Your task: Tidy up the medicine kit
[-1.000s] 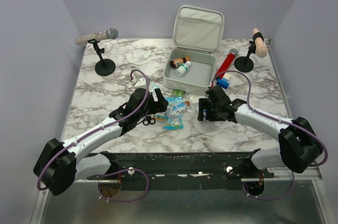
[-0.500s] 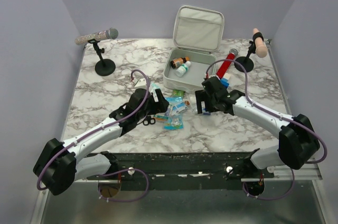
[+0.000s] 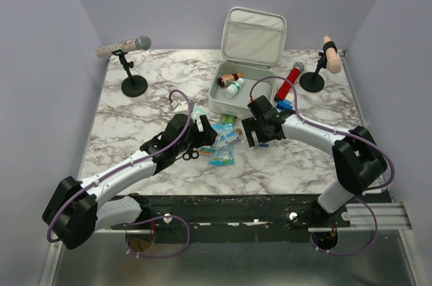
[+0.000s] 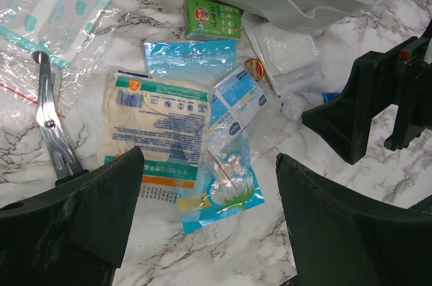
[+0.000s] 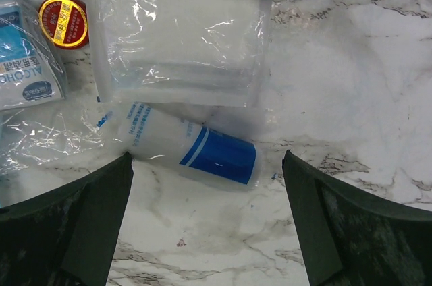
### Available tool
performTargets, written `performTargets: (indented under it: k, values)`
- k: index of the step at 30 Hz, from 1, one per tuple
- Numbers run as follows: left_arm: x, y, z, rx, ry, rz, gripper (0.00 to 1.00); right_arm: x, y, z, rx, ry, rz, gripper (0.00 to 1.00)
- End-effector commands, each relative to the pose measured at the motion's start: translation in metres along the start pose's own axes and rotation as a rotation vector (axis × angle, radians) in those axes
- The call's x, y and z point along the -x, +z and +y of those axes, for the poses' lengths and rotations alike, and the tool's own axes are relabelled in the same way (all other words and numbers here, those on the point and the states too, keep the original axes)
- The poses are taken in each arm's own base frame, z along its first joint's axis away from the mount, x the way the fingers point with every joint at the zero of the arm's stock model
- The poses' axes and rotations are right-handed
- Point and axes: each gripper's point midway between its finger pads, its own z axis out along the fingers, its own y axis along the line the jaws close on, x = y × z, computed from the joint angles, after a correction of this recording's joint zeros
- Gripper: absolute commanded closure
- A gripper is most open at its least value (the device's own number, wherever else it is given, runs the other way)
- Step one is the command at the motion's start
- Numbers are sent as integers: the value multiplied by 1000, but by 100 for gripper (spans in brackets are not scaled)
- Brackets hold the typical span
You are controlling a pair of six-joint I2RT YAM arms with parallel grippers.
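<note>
Packets (image 3: 223, 143) lie in front of the open medicine kit (image 3: 243, 106).
The left jaws hang open and empty above scissors (image 4: 48, 114) and a glove packet (image 4: 158, 131). The medicine kit sits near the table's (image 3: 135, 117) far edge, lid up. The right jaws, open and empty too, hover over a small blue-and-white bottle (image 5: 192, 151).

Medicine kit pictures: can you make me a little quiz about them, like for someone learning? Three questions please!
1. True or false: the medicine kit has its lid shut.
2. In the right wrist view, what lies in the gap of the open right hand?
A. a bottle with a blue label
B. a spoon
C. a banana
3. How many small bottles lie inside the kit?

Key: 1 false; 2 A; 3 two.
</note>
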Motion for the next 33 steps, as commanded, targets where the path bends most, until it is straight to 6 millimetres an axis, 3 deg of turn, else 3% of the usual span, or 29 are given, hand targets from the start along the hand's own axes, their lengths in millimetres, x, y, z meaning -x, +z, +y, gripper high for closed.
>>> performTargets:
  k: [1,8,14,21,25,27,30,33]
  values:
    - [1,-4,-9,-45,11,0,10,3,8,6,10,-41,31,0]
    - [2,-7,-8,-46,17,-6,10,-12,11,23,101,-26,98,12]
    - [2,-9,-9,-47,22,-9,10,-36,1,38,202,33,144,36]
    - [4,-11,-10,-48,17,-14,10,-51,-21,45,280,92,140,55]
    - [5,-11,-7,-36,14,-23,10,-31,-48,47,319,133,57,66]
    - [7,-12,-7,-32,13,-29,10,-11,-67,48,344,154,-7,67]
    - [11,-15,-5,-21,8,-46,10,29,-99,44,342,209,-129,69]
    - [14,-19,-1,-5,-7,-70,10,83,-128,29,296,300,-291,69]
